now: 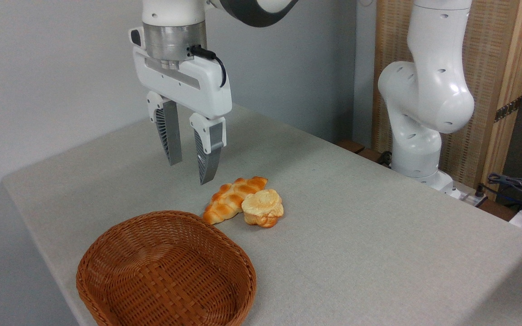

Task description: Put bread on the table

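Bread (229, 199) lies on table (379, 235), right end hidden behind bun (263, 207) | gripper (191, 170) above-left, jaws spread, holding nothing | basket (166, 271) near, bottom rim cut off

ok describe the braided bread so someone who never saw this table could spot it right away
On the grey table, look just behind the empty wicker basket, below the open gripper. The braided bread lies flat there, touching a small round bun. It is the long, tapered, golden-orange loaf, not the paler, rounder piece.
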{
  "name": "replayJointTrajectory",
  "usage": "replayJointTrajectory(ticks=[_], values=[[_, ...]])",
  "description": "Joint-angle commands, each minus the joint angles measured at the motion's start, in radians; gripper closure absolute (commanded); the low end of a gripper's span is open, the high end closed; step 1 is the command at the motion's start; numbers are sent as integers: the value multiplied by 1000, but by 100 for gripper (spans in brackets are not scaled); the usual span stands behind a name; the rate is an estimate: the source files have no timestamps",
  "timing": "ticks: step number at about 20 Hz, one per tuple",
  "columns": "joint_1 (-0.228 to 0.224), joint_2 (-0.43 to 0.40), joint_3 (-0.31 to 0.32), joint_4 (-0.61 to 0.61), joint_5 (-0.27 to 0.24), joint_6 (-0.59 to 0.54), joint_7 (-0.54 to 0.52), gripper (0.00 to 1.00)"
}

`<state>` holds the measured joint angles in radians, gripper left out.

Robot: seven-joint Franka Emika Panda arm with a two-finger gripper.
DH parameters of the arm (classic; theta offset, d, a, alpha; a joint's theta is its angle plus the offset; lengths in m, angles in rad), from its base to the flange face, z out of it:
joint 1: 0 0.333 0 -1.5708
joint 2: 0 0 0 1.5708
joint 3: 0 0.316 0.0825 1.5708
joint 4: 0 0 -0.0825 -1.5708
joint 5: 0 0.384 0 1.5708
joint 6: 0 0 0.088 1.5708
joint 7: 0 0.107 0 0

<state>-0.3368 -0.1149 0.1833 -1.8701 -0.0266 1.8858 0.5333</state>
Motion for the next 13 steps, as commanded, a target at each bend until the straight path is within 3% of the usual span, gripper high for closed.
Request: replayJointTrajectory(ticks=[1, 2, 4, 10, 13], values=[[-4, -2, 15, 3, 4, 6, -19, 0], [-1, -2, 15, 3, 4, 6, -19, 0], [70, 0, -22, 3, -4, 6, -16, 0], [225, 1, -160, 3, -19, 6, -7, 0], [231, 1, -166, 3, -19, 6, -6, 0]])
